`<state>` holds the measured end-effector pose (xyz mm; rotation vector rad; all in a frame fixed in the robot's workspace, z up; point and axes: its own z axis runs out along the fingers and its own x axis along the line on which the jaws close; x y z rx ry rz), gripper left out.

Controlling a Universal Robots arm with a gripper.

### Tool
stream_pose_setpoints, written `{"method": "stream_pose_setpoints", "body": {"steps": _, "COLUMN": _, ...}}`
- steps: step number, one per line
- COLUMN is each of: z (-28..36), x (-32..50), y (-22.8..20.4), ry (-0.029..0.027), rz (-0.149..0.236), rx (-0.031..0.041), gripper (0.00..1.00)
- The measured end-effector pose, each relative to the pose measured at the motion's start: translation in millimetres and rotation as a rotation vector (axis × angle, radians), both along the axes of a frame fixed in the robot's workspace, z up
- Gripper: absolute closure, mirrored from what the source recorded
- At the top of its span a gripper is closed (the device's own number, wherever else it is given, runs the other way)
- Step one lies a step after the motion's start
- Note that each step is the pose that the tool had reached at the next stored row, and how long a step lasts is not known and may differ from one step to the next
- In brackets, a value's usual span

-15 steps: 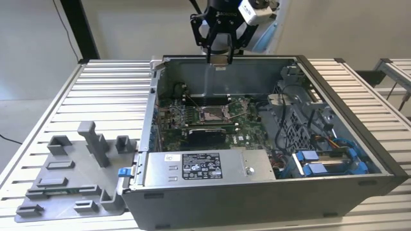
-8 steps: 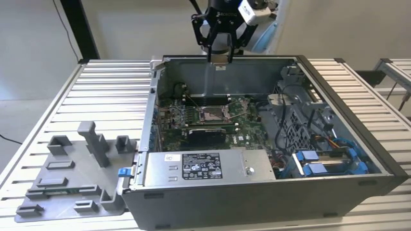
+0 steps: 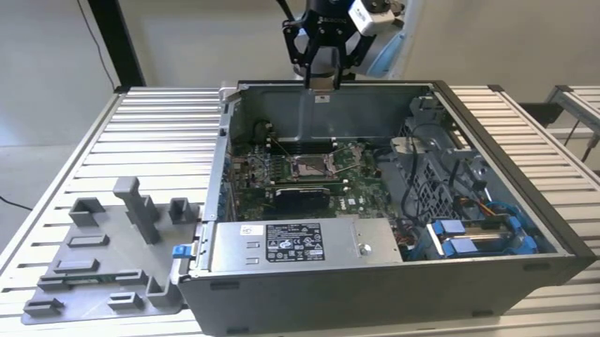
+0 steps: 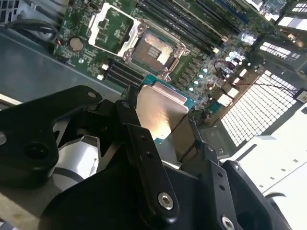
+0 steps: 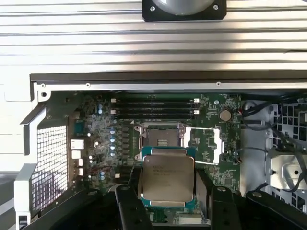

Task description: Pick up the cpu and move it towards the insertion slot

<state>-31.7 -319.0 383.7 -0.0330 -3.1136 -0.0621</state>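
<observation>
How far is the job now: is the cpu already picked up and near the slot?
Picked up: the gripper holds the cpu between its fingers, lifted over the open computer case. The insertion slot lies open and empty on the motherboard below, so the cpu has not reached it.

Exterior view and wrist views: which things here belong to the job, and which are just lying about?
In the job:
cpu, held in the claw
insertion slot on the motherboard

Lying about:
grey plastic tray
power supply box
blue-clipped drive bay

cpu (image 5: 166,178): silver top, teal edge | motherboard (image 5: 103,125): green | pincer (image 4: 160,143): black
</observation>
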Motion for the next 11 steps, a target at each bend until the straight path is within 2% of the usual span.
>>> {"method": "stream_pose_setpoints", "body": {"steps": 3, "z": -0.1, "x": 3.4, "y": 0.0, "ry": 0.0003, "rz": 0.000, "rx": 0.0001, "gripper": 1.00}}
{"method": "stream_pose_setpoints", "body": {"steps": 11, "z": -0.1, "x": 5.2, "y": 0.0, "ry": 0.0003, "rz": 0.000, "rx": 0.0001, "gripper": 1.00}}
